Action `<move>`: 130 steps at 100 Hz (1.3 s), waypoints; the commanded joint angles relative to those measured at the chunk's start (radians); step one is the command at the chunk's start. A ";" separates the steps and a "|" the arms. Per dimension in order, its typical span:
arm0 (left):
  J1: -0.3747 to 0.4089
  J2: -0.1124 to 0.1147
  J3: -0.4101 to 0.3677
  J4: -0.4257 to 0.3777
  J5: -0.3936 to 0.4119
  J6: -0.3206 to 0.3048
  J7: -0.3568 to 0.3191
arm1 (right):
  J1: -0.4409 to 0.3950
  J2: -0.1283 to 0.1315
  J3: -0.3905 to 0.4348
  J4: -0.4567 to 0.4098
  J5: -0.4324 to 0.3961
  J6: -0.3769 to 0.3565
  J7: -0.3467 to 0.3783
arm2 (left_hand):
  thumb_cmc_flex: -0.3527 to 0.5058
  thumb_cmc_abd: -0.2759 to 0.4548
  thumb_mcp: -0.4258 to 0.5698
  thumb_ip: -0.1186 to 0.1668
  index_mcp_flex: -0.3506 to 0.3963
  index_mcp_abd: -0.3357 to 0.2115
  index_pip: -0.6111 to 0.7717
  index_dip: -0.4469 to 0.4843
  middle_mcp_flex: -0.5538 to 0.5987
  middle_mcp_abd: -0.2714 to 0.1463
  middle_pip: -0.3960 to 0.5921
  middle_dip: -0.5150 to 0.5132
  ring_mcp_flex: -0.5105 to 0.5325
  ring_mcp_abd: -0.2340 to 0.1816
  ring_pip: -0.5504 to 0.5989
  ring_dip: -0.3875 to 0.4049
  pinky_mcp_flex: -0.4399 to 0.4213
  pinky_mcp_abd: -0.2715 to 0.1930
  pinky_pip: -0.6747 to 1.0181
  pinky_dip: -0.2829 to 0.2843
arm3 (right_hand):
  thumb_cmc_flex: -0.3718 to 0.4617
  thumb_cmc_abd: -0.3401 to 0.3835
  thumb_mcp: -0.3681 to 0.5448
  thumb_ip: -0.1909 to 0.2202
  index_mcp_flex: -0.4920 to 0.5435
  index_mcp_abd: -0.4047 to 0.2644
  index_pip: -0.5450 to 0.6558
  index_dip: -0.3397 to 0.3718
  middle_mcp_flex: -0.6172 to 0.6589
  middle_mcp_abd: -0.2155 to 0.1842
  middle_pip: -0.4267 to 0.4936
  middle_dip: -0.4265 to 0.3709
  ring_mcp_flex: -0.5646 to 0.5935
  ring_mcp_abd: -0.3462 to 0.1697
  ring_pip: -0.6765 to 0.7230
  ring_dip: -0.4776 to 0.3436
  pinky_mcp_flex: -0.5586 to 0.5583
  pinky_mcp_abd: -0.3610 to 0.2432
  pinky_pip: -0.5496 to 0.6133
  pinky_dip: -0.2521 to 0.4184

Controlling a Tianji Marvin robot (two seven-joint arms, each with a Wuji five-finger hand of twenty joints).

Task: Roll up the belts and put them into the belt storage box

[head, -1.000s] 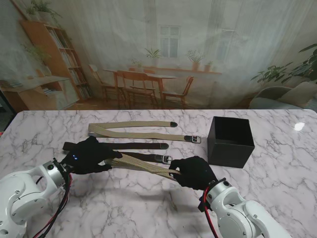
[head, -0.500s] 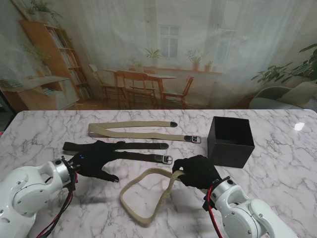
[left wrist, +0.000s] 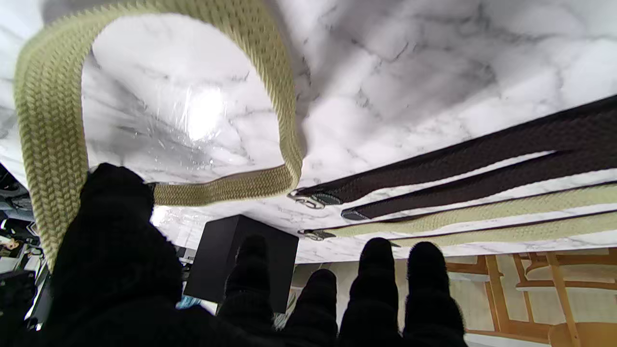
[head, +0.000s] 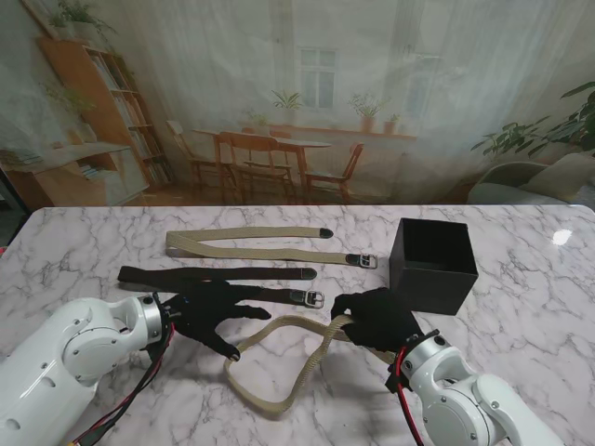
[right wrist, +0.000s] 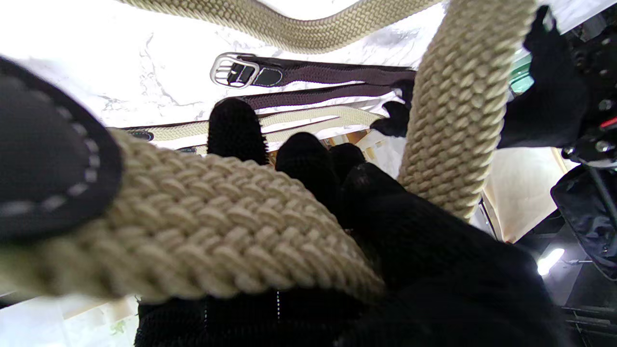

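Observation:
A beige woven belt (head: 279, 367) lies in a loose loop on the marble table (head: 521, 325), between my two hands. My right hand (head: 374, 319) is shut on one end of it; the right wrist view shows the weave (right wrist: 193, 226) across the palm and a dark leather tip (right wrist: 43, 168). My left hand (head: 209, 311) hovers open with spread fingers beside the loop, touching nothing; the loop (left wrist: 48, 125) arches in front of its fingers (left wrist: 376, 274). The black storage box (head: 432, 263) stands just beyond my right hand.
A dark brown belt (head: 218, 274) with a metal buckle (head: 313, 298) lies folded beyond my left hand. A second beige belt (head: 256, 244) lies folded farther back. The table's far edge meets a printed backdrop.
My left hand let go of the beige belt and moved right toward the loop. The belt went from taut between both hands to a slack loop on the table. My right hand kept its hold.

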 commanded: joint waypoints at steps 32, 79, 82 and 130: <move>-0.026 0.008 0.090 0.099 0.167 0.010 0.050 | -0.017 -0.007 0.018 0.003 -0.009 0.025 -0.024 | 0.052 -0.033 0.024 -0.003 -0.082 -0.058 -0.053 -0.049 -0.059 0.135 -0.039 -0.076 0.009 0.025 0.014 -0.002 0.017 -0.047 -0.010 0.010 | 0.071 0.020 0.044 -0.005 0.042 0.006 0.021 0.016 0.050 0.004 -0.001 -0.001 0.026 0.000 0.015 -0.003 -0.005 -0.007 0.016 0.001; -0.001 0.015 0.074 0.089 0.287 0.012 0.066 | -0.032 -0.009 0.040 0.001 -0.015 0.032 -0.030 | 0.274 0.030 0.052 -0.003 0.269 -0.074 0.262 0.166 0.035 0.060 -0.020 -0.070 0.045 -0.015 0.066 0.018 0.019 -0.083 0.132 0.003 | 0.072 0.023 0.043 -0.006 0.039 0.008 0.020 0.011 0.050 0.002 -0.008 -0.005 0.022 0.000 0.008 -0.006 -0.008 -0.006 0.014 -0.001; 0.006 0.015 0.065 0.086 0.298 0.013 0.071 | -0.033 -0.009 0.042 0.001 -0.016 0.032 -0.030 | 0.260 0.035 0.045 -0.003 0.270 -0.064 0.261 0.166 0.037 0.055 -0.016 -0.066 0.046 -0.016 0.068 0.019 0.017 -0.085 0.134 0.003 | 0.072 0.024 0.043 -0.006 0.039 0.008 0.020 0.011 0.050 0.002 -0.008 -0.005 0.022 -0.001 0.008 -0.006 -0.008 -0.006 0.013 -0.001; 0.068 0.026 -0.011 0.069 0.554 0.038 0.256 | -0.059 -0.009 0.067 -0.006 -0.033 0.037 -0.038 | 0.399 0.010 0.042 0.002 0.388 -0.027 0.669 0.293 0.192 -0.014 0.210 0.132 0.116 -0.053 0.116 0.085 0.049 -0.080 0.263 0.026 | 0.072 0.023 0.042 -0.006 0.039 0.008 0.021 0.010 0.050 0.002 -0.005 -0.004 0.023 -0.001 0.008 -0.005 -0.008 -0.007 0.013 -0.002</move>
